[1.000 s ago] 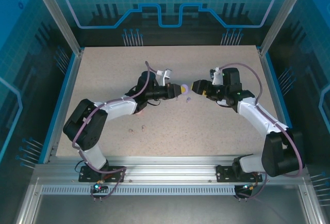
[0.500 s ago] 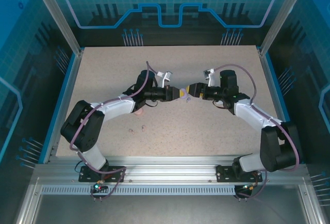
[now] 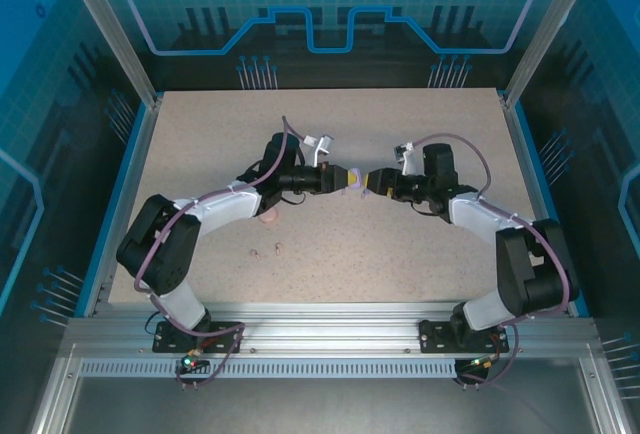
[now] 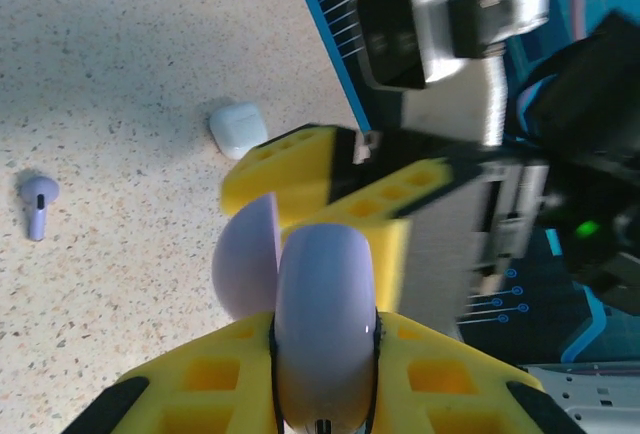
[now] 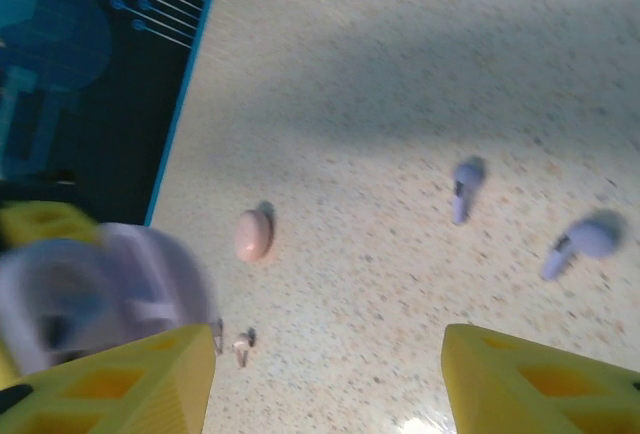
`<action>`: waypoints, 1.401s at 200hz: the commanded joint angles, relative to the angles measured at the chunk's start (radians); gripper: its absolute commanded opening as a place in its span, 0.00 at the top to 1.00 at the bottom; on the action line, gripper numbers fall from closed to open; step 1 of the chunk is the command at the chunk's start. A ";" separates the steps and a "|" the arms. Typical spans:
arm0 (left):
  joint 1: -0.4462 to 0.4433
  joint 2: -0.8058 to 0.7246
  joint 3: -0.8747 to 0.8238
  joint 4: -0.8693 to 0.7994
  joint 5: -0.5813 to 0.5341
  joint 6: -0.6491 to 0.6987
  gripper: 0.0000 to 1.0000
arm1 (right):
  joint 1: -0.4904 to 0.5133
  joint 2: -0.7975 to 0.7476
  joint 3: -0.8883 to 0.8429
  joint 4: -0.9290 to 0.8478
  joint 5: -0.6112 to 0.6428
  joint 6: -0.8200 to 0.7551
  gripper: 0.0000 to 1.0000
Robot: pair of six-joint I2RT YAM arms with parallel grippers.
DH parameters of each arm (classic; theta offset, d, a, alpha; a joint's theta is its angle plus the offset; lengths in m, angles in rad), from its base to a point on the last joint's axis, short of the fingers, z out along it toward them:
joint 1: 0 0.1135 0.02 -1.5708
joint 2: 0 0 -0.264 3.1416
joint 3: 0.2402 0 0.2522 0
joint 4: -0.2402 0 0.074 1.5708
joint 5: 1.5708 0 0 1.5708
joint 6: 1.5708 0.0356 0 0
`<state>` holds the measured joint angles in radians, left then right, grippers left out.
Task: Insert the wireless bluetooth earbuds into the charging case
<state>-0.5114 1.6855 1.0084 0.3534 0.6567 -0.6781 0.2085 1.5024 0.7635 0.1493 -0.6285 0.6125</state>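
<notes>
My left gripper (image 4: 325, 342) (image 3: 343, 178) is shut on a purple charging case (image 4: 325, 299), held above the table's middle with its lid (image 4: 245, 254) swung open. My right gripper (image 5: 330, 379) (image 3: 373, 182) faces it, nearly tip to tip, with its yellow fingers (image 5: 535, 384) spread open and nothing between them. In the right wrist view the open purple case (image 5: 100, 284) sits just beside the left finger. Two purple earbuds (image 5: 463, 189) (image 5: 582, 242) lie on the table below. One purple earbud (image 4: 38, 204) shows in the left wrist view.
A closed pink case (image 5: 252, 234) (image 3: 268, 216) lies on the table, with tiny pink earbuds (image 5: 240, 346) (image 3: 277, 247) close to it. A white case (image 4: 238, 127) rests near the blue table edge (image 4: 320, 34). The speckled tabletop (image 3: 200, 144) has open room to the left and back.
My right gripper has swung left and closed the gap to the purple case, its jaws narrowing somewhat. My left gripper has kept its hold and barely shifted.
</notes>
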 commanded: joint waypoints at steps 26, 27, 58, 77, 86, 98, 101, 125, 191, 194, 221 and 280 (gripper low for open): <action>0.002 -0.066 0.027 0.040 0.027 0.006 1.00 | -0.030 -0.021 -0.005 -0.023 -0.002 0.014 0.40; 0.001 -0.065 0.026 0.041 0.027 0.006 1.00 | -0.031 -0.024 -0.006 -0.025 -0.002 0.013 0.40; 0.001 -0.053 0.027 0.058 0.041 -0.003 1.00 | -0.051 -0.145 -0.032 -0.062 -0.095 -0.038 0.41; 0.002 -0.046 0.034 0.064 0.060 -0.007 1.00 | -0.054 -0.185 -0.029 -0.065 -0.175 -0.074 0.43; 0.002 -0.043 0.036 0.070 0.069 -0.011 1.00 | -0.054 -0.194 -0.025 -0.067 -0.197 -0.081 0.45; 0.001 -0.040 0.042 0.073 0.077 -0.015 1.00 | -0.054 -0.198 -0.013 -0.072 -0.211 -0.088 0.49; 0.002 -0.041 0.042 0.075 0.079 -0.017 1.00 | -0.055 -0.198 -0.008 -0.073 -0.213 -0.087 0.49; 0.001 -0.042 0.044 0.089 0.081 -0.027 1.00 | -0.053 -0.181 0.015 -0.073 -0.222 -0.084 0.55; 0.000 -0.032 0.052 0.100 0.089 -0.041 1.00 | -0.040 -0.165 0.043 -0.053 -0.213 -0.067 0.56; 0.001 -0.032 0.053 0.099 0.089 -0.042 1.00 | -0.039 -0.165 0.042 -0.052 -0.212 -0.066 0.56; -0.002 -0.032 0.056 0.099 0.089 -0.041 1.00 | -0.034 -0.150 0.052 -0.041 -0.204 -0.056 0.57; -0.009 -0.027 0.061 0.102 0.086 -0.043 1.00 | -0.016 -0.113 0.074 -0.031 -0.200 -0.046 0.59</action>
<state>-0.5137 1.6493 1.0298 0.4244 0.7162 -0.7082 0.1761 1.3746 0.8051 0.0986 -0.8200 0.5591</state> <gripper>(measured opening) 0.214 0.417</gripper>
